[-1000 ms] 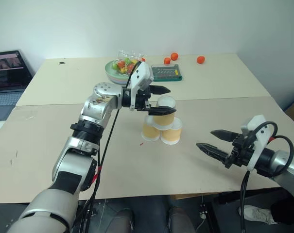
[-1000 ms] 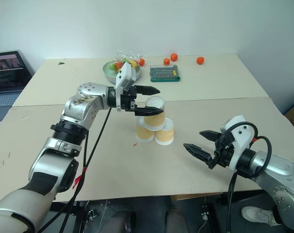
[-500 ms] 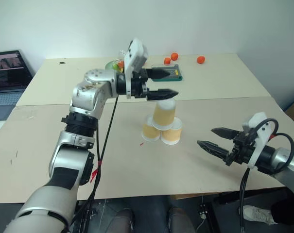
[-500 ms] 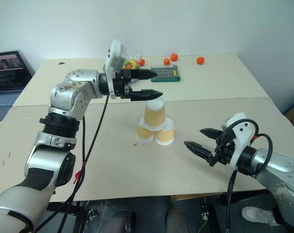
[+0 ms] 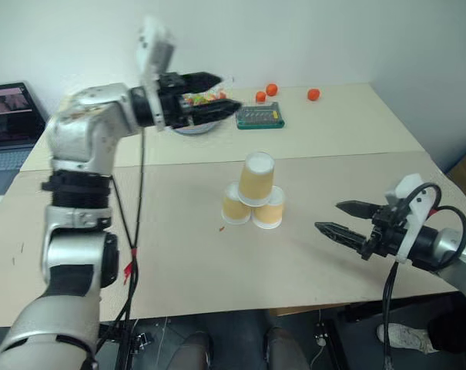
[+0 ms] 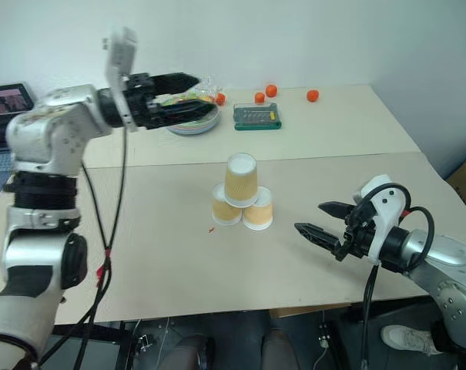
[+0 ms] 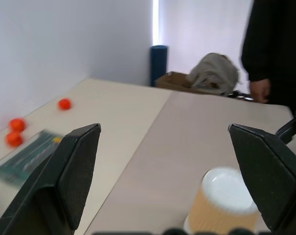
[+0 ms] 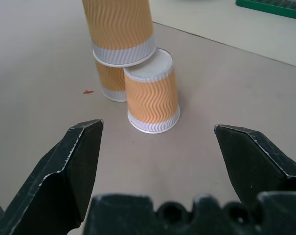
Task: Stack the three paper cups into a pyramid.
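At centre frame, the pyramid (image 5: 252, 197) is standing complete on the table (image 5: 179, 254), one cup (image 5: 256, 178) resting upside down across the two cups (image 5: 252, 210) side by side beneath it. Upper left, my left gripper (image 5: 209, 94) is hovering spread wide and empty, well apart from the stack; lower right, my right gripper (image 5: 334, 218) is hanging parted and empty too. I am judging that any further move should be slow and directed away from the cups, so nothing brushes the top one.

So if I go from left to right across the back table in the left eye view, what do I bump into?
Laptop → left fingers → green tray → orange fruit beside it → next orange fruit → last orange fruit.
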